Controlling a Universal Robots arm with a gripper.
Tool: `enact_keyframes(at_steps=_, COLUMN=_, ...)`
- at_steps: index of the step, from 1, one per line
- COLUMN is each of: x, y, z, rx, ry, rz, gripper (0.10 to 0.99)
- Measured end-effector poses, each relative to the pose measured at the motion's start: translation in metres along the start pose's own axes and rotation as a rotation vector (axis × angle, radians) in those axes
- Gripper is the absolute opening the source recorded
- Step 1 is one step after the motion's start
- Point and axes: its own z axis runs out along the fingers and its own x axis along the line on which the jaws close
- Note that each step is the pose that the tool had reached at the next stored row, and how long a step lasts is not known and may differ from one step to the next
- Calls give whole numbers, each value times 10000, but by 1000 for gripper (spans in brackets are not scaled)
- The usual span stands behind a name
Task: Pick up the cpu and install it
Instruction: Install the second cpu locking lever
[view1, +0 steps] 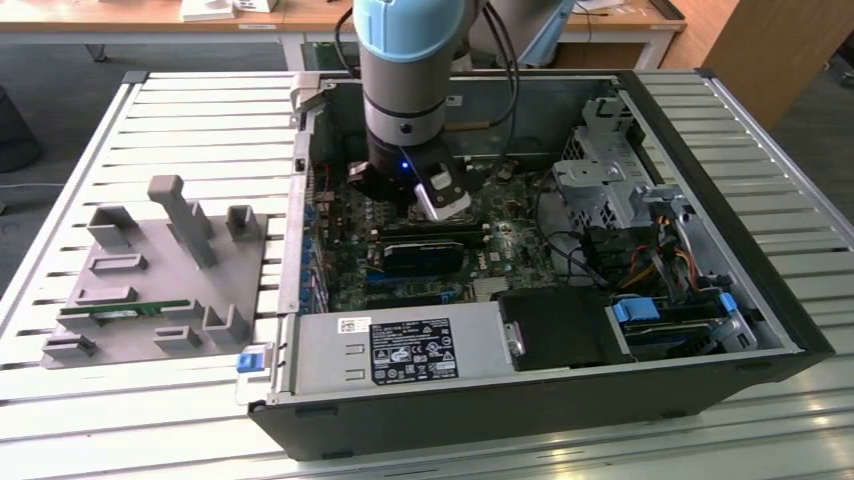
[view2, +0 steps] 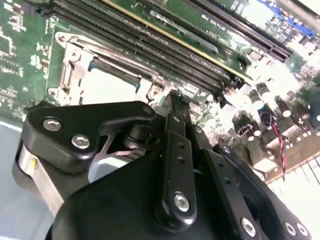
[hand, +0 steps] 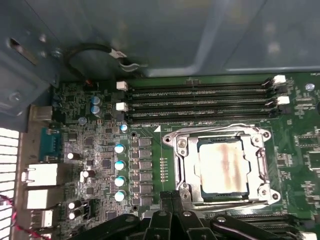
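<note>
**Wrist views: tool shut above seated cpu**

First wrist view has the tool (hand: 172, 200) with its fingers pressed together, holding nothing, just beside the socket frame (hand: 182, 150). The cpu (hand: 222, 170) lies flat inside that frame on the motherboard (hand: 100, 150), silver top showing a pale smear. Empty memory slots (hand: 200, 100) run alongside the socket. In the exterior view the arm (view1: 407, 90) reaches down into the open computer case (view1: 534, 400), which rests on a slatted counter (view1: 134, 120). A grey fixture (view1: 147, 270) sits toward the exterior view's left.
</note>
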Motion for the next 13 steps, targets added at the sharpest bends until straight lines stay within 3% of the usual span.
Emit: enact_keyframes(at_steps=13, x=0, y=54, z=-243, rx=0, ry=0, rz=-1, gripper=106)
